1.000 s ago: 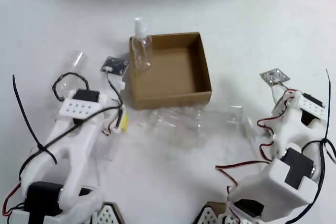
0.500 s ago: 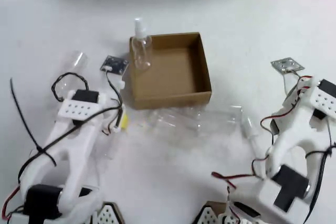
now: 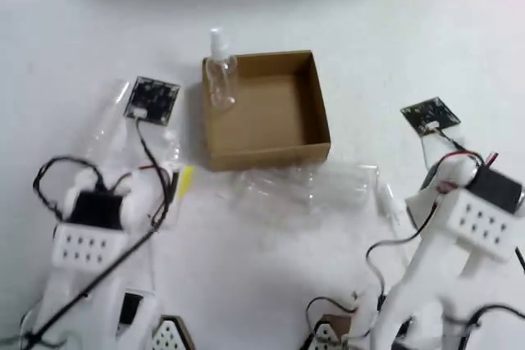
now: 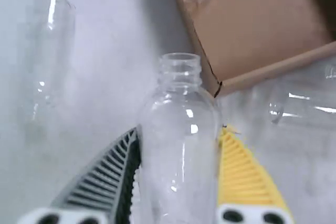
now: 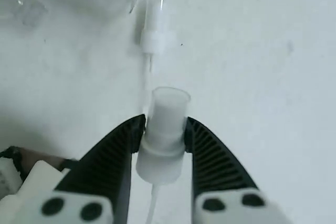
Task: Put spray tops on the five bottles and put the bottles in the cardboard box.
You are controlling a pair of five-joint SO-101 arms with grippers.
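My left gripper (image 4: 178,137) is shut on a clear open-necked bottle (image 4: 178,145), held between the grey and yellow fingers (image 3: 184,179) near the cardboard box (image 3: 316,100). My right gripper (image 5: 164,129) is shut on a white spray top (image 5: 167,124) above the table. A second spray top (image 5: 152,24) lies on the table beyond it (image 3: 385,198). A capped bottle (image 3: 220,71) stands at the box's far left corner. Clear bottles (image 3: 303,186) lie in front of the box.
Another clear open bottle (image 4: 47,51) lies on the table to the left of the box (image 3: 111,112). The white table (image 3: 369,30) has free room behind and to the right of the box. The right arm (image 3: 467,219) stands at the front right.
Both arms have risen and pulled back toward the table's front. The left wrist has shifted left. The right wrist swung out to the right and back.
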